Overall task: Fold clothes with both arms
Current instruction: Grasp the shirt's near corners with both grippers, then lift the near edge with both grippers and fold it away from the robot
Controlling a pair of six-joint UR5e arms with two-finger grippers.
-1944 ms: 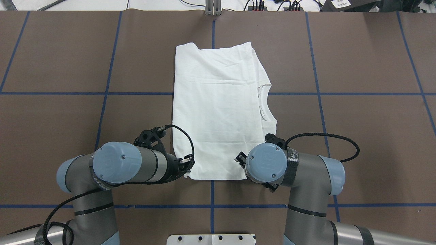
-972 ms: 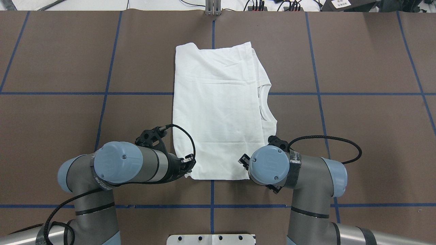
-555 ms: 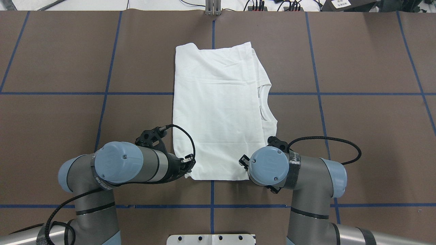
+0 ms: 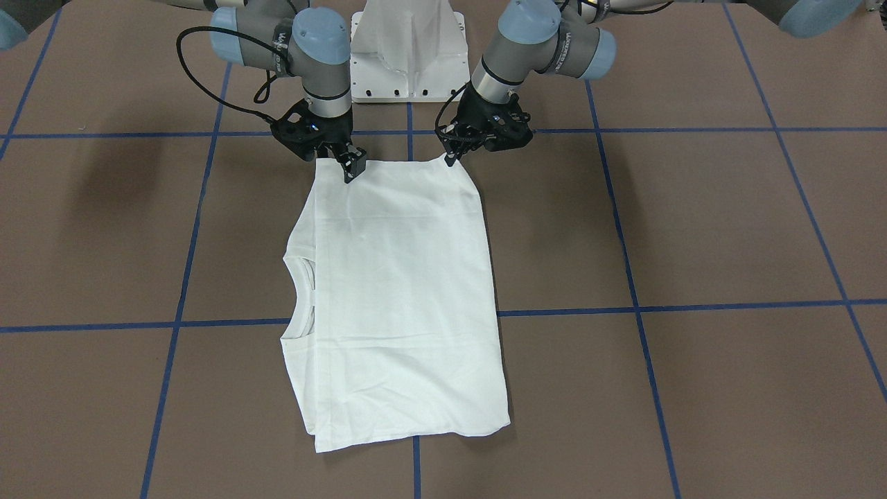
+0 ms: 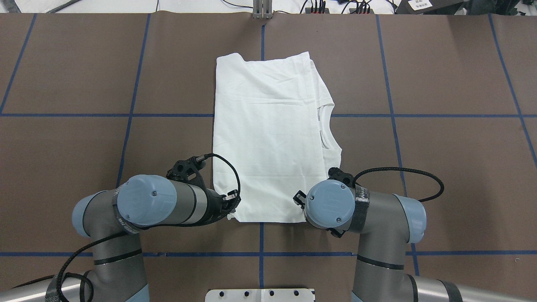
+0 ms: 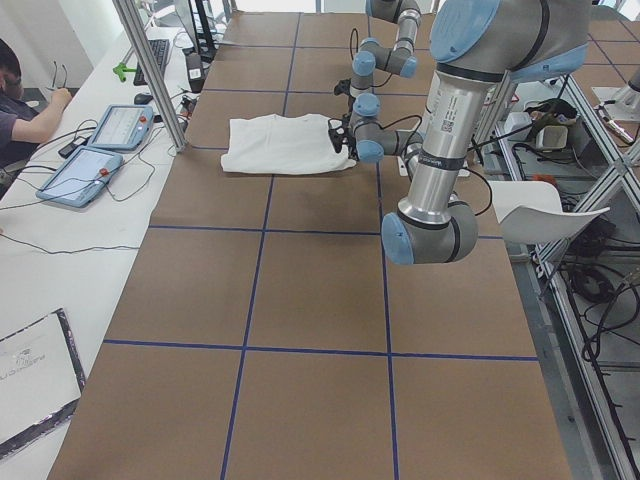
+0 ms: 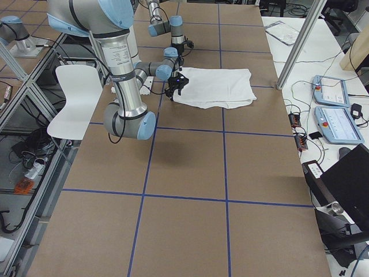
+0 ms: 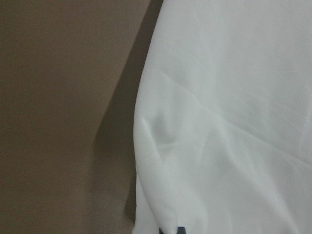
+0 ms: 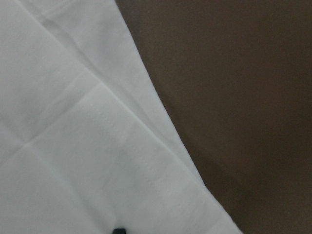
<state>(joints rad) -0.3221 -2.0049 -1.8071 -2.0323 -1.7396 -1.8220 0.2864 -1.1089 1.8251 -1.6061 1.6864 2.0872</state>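
flat at the middle of the brown table (image 5: 440, 167): folded white t-shirt (image 5: 268, 138), collar (image 5: 324, 128) toward robot's right. at its two robot-side corners: left gripper (image 4: 452, 158), right gripper (image 4: 352, 168). left seems to pinch cloth; cannot tell whether right does.

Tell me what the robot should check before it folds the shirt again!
1. The shirt lies flat on the table: ok.
2. The left jaws are at one shirt corner on the robot's side: ok.
3. The right jaws are at the other corner on that side: ok.
4. Both jaws are shut on cloth: cannot tell; the left jaws seem to be, but the views do not show whether the right jaws are.
5. The layers line up: not ok; the collar side sticks out from under the top layer.
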